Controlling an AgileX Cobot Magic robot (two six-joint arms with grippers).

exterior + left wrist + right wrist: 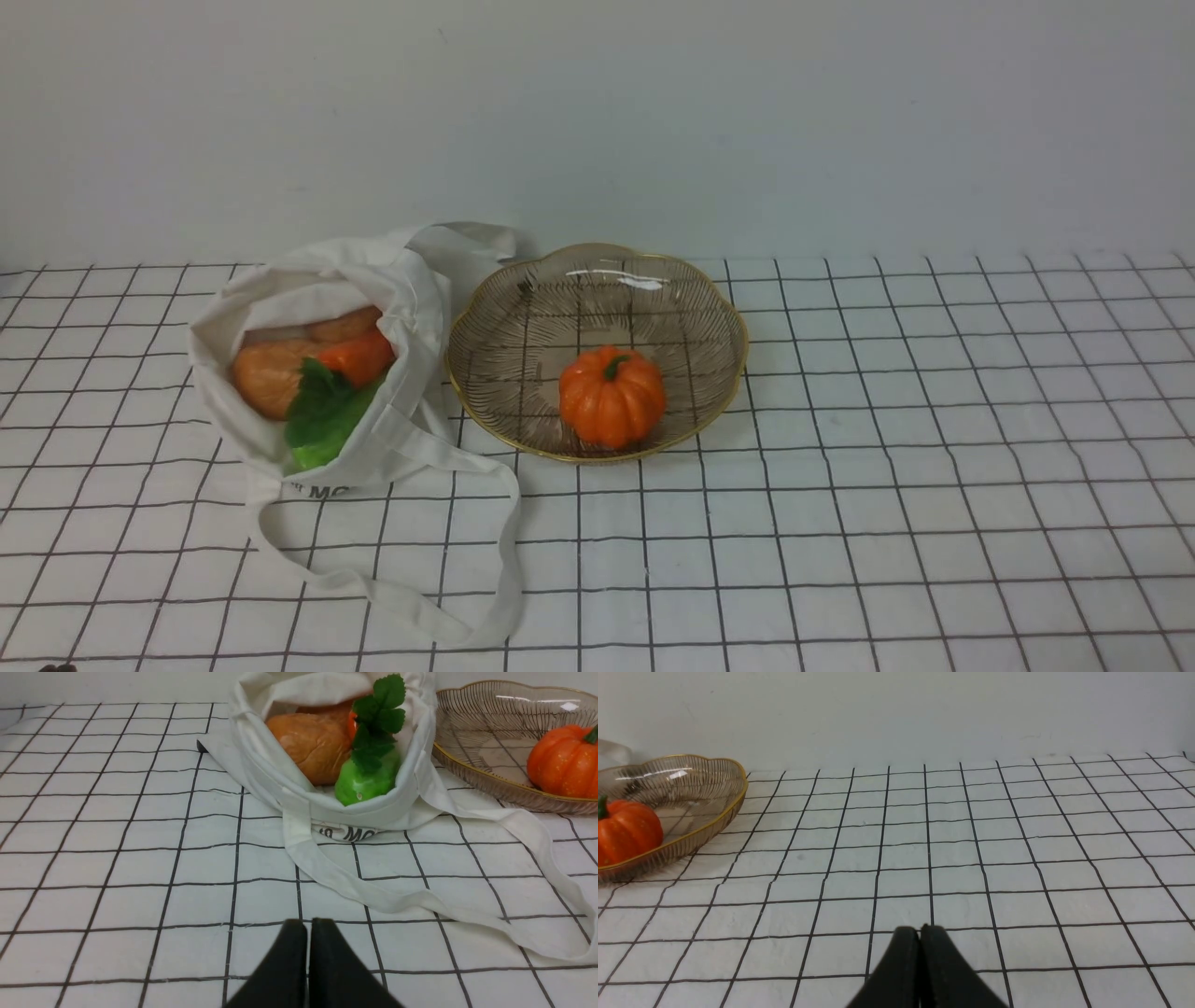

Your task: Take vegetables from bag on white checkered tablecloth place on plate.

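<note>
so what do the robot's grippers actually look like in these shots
Only the fingertips show, in the wrist views. The left gripper has two plain matte black fingers, broad at the base and tapering to rounded tips. The right gripper looks the same. No cables, markings or arm links are visible, and neither arm appears in the front view.

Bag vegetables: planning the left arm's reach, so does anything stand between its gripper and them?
Only cloth. In the left wrist view the shut left gripper faces the bag, whose strap lies across the tablecloth between them. The bag's near rim partly walls the green vegetable and orange piece. Nothing else intervenes.
</note>
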